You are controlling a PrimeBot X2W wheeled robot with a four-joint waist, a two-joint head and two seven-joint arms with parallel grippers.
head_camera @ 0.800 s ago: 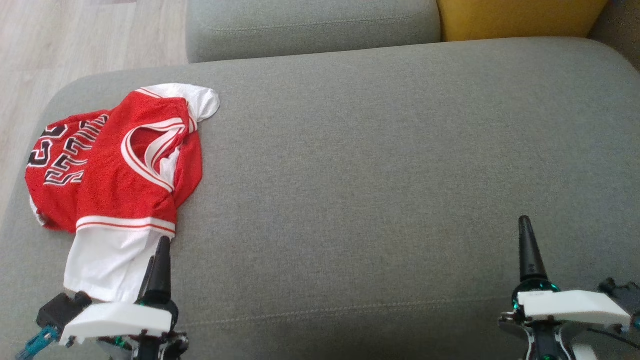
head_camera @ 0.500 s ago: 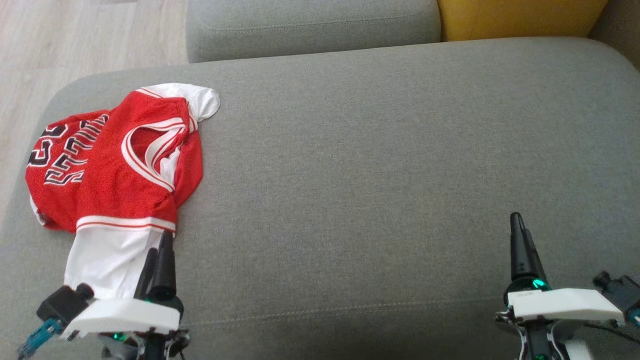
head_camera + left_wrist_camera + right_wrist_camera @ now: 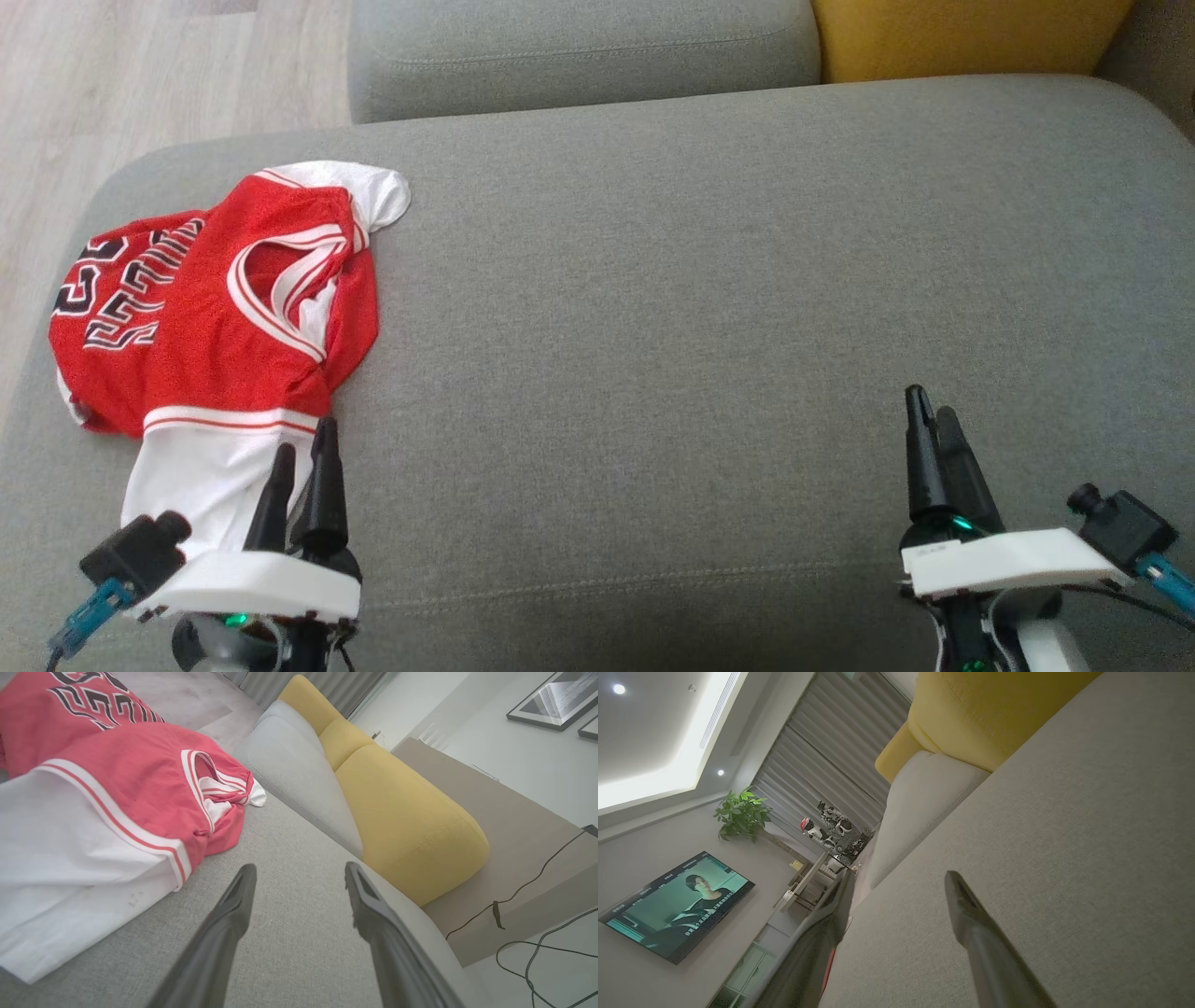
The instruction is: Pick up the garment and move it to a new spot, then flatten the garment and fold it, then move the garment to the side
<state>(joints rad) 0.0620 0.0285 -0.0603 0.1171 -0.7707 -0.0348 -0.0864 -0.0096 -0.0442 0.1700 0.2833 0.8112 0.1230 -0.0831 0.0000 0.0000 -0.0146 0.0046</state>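
Note:
The garment (image 3: 215, 317), a red jersey with white trim, black lettering and a white layer, lies crumpled on the left part of the grey seat cushion (image 3: 700, 280). My left gripper (image 3: 305, 437) is open just beside the near right corner of the white hem, fingers pointing away from me. In the left wrist view the garment (image 3: 117, 788) lies to the left of my left gripper (image 3: 299, 868), with bare cushion between the fingers. My right gripper (image 3: 930, 403) is open over bare cushion at the lower right, far from the garment. The right wrist view shows my right gripper (image 3: 900, 875) holding nothing.
A grey back cushion (image 3: 579, 47) and a yellow cushion (image 3: 971, 33) line the far edge. Wooden floor (image 3: 140, 75) lies beyond the cushion's left edge. Cables (image 3: 537, 952) hang against the wall past the sofa. A lit wall screen (image 3: 677, 905) hangs in the room.
My left gripper has risen slightly beside the white hem. My right gripper has moved left and turned, so both its fingers now show. The head view has shifted slightly.

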